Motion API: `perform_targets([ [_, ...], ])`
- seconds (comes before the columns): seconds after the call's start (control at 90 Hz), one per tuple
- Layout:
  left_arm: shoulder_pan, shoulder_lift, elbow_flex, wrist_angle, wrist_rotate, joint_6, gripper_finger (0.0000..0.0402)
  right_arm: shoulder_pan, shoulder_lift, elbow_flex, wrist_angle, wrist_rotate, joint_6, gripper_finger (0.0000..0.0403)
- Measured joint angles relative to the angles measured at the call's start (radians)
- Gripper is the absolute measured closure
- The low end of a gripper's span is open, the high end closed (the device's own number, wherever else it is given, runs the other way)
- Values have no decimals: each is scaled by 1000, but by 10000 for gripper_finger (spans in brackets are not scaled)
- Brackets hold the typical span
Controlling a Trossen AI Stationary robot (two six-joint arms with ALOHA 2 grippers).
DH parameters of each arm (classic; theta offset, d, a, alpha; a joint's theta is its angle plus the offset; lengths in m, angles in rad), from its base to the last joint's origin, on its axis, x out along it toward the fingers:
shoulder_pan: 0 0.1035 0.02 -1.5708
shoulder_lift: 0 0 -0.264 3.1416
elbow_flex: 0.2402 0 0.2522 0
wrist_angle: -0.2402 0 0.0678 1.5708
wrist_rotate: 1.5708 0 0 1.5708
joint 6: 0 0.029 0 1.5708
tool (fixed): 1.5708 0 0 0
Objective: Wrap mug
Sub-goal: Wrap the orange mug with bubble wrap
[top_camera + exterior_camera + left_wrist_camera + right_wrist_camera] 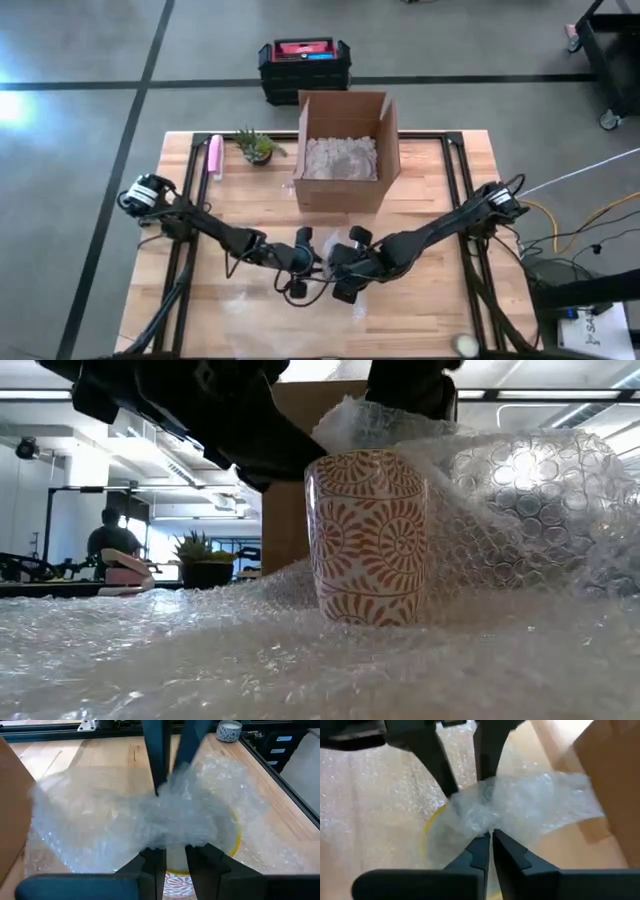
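Note:
A mug with an orange swirl pattern stands upright on a sheet of bubble wrap spread over the middle of the table. Part of the sheet is drawn up from one side and over the mug's mouth. My left gripper and my right gripper meet tip to tip just above the mug, both shut on the bunched wrap. In the wrist views the mug's yellow inside shows through the wrap. My left gripper pinches a bunched wad of bubble wrap between its two fingers, over the mug's mouth, in several layers. It comes in slanting down from the table's left. My right gripper pinches the same bunch from the opposite side, slanting down from the table's right. The wrap rises from the table to that hold.
An open cardboard box with pale filler stands just beyond the mug. A small potted plant and a pink object are at the far left. A white round thing lies at the near right edge.

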Motion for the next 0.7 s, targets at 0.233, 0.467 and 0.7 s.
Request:
perform_targets([
  [0.233, 1, 0, -1, 1, -1, 0, 343, -27, 24, -8, 49, 65, -9, 395],
  [0.467, 0, -1, -2, -4, -3, 1, 343, -31, 117, -7, 63, -56, -21, 395],
  [0.7, -6, -103, -9, -103, 0, 2, 343, -32, 163, -9, 66, -86, 16, 395],
])
